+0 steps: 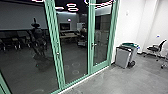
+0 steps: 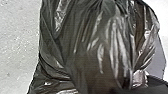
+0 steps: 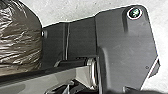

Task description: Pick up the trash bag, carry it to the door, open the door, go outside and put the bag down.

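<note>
The trash bag (image 2: 87, 50), black and shiny, looms large in the left wrist view, its folds drawn together near the top edge. In the right wrist view, the rounded side of the trash bag (image 3: 20, 40) appears beside the robot's dark base plate. Ahead in the head view is a glass door (image 1: 101, 37) in a green frame, with a handle (image 1: 93, 45) on its left side. The door looks shut. How either gripper's fingers stand cannot be made out.
Right of the door, a grey bin (image 1: 123, 57) stands by the white wall, with a green-topped bin (image 1: 133, 50) close behind. A black office chair (image 1: 155, 50) is farther right. Green-framed glass panels (image 1: 72, 55) run along the left, showing dark reflections.
</note>
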### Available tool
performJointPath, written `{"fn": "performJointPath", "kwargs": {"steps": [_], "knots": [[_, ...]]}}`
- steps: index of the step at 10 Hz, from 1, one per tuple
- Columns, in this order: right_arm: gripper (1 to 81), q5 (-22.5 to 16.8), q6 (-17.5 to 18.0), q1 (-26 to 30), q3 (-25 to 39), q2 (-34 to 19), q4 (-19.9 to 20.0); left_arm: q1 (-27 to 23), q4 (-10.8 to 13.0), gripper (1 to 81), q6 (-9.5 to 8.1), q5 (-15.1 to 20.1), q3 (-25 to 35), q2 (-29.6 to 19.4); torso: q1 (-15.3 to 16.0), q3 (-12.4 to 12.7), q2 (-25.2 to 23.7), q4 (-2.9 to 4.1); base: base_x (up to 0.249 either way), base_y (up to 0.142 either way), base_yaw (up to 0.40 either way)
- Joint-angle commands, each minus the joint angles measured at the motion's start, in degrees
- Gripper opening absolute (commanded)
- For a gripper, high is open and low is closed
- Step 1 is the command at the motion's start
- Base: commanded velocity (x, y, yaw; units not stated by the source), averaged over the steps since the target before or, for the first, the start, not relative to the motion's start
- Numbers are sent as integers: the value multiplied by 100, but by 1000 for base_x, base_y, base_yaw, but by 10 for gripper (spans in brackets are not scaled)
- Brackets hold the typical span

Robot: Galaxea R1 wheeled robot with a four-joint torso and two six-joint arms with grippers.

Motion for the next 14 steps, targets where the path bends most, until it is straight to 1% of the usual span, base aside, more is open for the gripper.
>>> {"fn": "performJointPath", "kwargs": {"steps": [1, 14], "knots": [[811, -276, -9, 254, 25, 14, 15, -361, 30, 10, 19, 343, -14, -11, 0, 0, -2, 0, 185, -93, 0], [811, -285, -9, 263, 8, 32, 15, -361, 30, 10, 27, 334, -14, -29, 0, 0, 0, 0, 185, -100, 0]]}}
